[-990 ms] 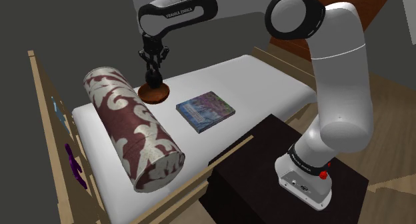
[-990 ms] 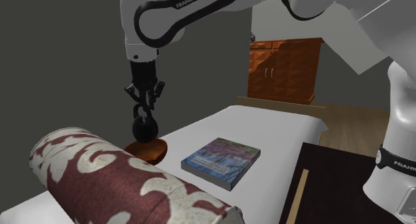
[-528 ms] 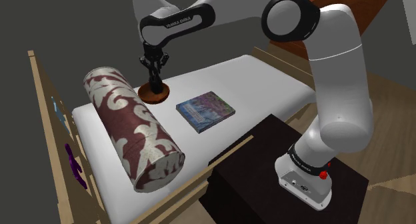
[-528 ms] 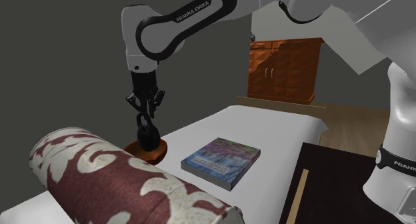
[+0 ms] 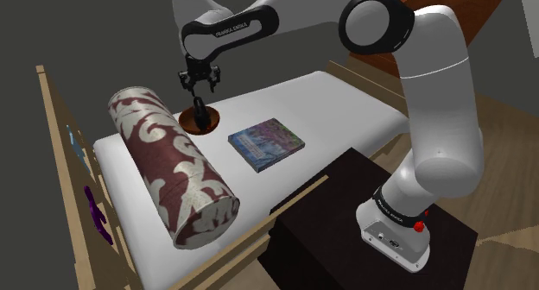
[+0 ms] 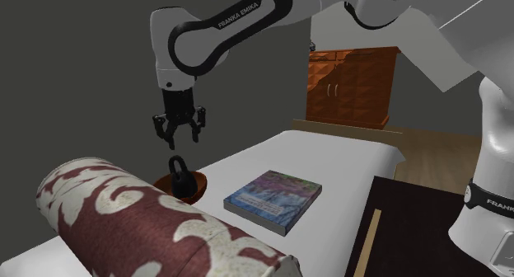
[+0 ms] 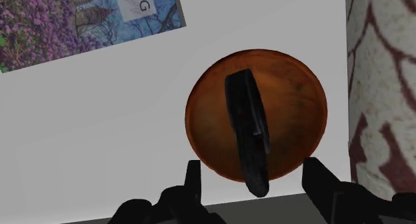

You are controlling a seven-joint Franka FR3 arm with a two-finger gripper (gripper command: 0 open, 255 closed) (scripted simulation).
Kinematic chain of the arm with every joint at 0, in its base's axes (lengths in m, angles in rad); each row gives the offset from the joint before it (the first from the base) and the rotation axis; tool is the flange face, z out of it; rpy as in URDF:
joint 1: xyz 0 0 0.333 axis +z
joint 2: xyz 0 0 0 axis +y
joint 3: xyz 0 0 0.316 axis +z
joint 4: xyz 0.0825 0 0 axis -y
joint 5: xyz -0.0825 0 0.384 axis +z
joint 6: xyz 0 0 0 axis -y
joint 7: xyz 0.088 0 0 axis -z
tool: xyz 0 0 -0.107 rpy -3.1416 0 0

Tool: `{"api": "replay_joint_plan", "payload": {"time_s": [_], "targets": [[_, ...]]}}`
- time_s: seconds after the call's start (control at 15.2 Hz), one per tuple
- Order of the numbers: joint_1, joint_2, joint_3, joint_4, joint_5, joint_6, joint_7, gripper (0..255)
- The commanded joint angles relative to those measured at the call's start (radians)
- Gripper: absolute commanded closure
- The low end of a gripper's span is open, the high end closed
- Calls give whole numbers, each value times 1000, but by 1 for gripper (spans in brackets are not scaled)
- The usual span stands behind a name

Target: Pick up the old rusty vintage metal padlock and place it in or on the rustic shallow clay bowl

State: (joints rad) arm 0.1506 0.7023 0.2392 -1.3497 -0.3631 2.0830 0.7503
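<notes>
Dark grey wall stands behind a white mattress in a pale wooden frame, with a reddish-brown wooden cabinet at the far end in the second exterior view. On the mattress lies a maroon bolster with a cream scroll pattern, and near it a book with a purple and blue cover lies flat. Between the two, close to the bolster's end, sits the shallow reddish-brown bowl. The dark padlock stands in the bowl, body down and shackle uppermost, resting on the bowl's inner surface. The black gripper hangs straight above it, pointing down, with its jaws spread wide and nothing between them. A clear gap shows between the fingertips and the top of the shackle, so the claw touches neither the padlock nor the bowl. In the wrist view the two fingers stand well apart on either side of the padlock's dark outline, with the bowl's round rim beneath and the bolster just beside the bowl. The white arm reaches over from its dark stand at the shoulder view's lower right.
</notes>
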Motion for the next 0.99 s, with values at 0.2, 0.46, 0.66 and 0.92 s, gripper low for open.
{"api": "replay_joint_plan", "payload": {"time_s": [0.2, 0.46, 0.66, 0.92], "targets": [[0, 0, 0, 0, 0, 0, 0, 0], [6, -56, 13, 33, 18, -89, -11, 0], [6, -56, 13, 33, 18, -89, -11, 0], [6, -56, 13, 33, 18, -89, -11, 0]]}}
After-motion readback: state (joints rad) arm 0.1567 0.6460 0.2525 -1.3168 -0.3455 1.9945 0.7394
